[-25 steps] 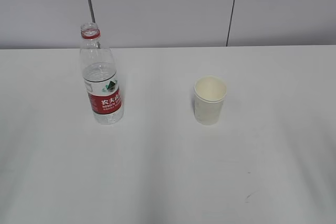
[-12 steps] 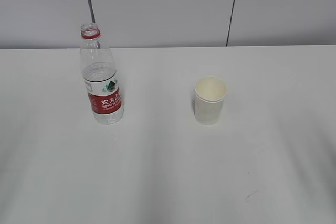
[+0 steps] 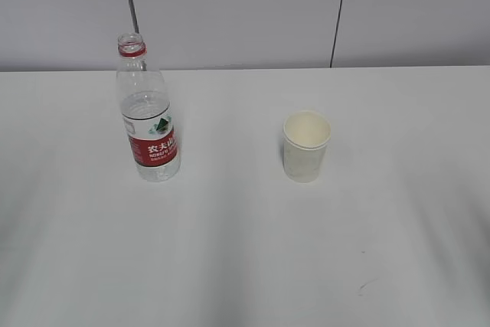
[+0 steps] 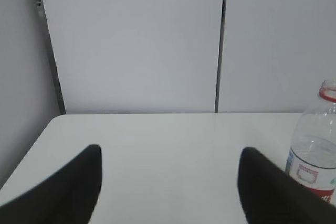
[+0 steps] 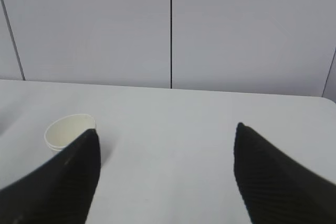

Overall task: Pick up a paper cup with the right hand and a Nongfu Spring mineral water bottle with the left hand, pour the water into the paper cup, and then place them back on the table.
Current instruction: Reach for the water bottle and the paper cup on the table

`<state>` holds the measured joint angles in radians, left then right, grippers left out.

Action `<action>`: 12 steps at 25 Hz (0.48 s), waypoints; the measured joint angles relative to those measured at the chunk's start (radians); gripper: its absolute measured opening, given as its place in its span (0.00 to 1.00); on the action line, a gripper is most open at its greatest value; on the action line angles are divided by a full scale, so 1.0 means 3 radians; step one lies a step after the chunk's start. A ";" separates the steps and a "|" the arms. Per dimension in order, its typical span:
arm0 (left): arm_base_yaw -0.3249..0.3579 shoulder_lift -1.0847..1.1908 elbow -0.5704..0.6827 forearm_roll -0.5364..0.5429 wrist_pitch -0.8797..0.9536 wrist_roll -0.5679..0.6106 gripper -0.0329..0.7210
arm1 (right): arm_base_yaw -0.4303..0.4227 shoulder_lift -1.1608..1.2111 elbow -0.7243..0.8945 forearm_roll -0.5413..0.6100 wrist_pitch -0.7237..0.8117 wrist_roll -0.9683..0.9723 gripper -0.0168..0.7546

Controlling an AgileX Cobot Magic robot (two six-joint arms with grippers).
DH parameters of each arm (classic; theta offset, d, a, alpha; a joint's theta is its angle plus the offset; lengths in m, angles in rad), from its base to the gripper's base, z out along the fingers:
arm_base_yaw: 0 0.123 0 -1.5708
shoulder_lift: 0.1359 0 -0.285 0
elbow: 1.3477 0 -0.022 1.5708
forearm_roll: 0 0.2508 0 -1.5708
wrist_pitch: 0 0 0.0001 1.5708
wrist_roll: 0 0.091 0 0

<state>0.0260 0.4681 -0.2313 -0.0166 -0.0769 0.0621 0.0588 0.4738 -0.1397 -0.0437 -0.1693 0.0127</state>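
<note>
the nongfu spring mineral water bottle, standing at about 9 o'clock on the surface in the exterior view, carries the only readable text: white chinese characters 农夫山泉 on its red label, with a line of tiny latin letters under them, too small to read for certain. a green mark sits at the label's 12 o'clock. in the left wrist view the label's print is illegible.

Pale grey wall panels, dark vertical seams; even, soft light.
</note>
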 joint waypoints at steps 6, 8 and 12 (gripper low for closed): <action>0.0000 0.0205 0.0148 0.0000 -0.0442 0.0000 0.70 | 0.0000 0.0164 0.0000 -0.0002 -0.0121 0.0000 0.78; 0.0000 0.0208 0.0148 0.0000 -0.0472 0.0000 0.70 | 0.0000 0.0225 0.0000 -0.0002 -0.0178 0.0000 0.78; -0.0029 0.0250 0.0148 0.0000 -0.0490 0.0000 0.70 | 0.0000 0.0315 0.0000 -0.0002 -0.0291 0.0000 0.78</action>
<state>0.0172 0.5432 -0.1869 -0.0166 -0.2240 0.0621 0.0588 0.5684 -0.1397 -0.0444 -0.2566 0.0127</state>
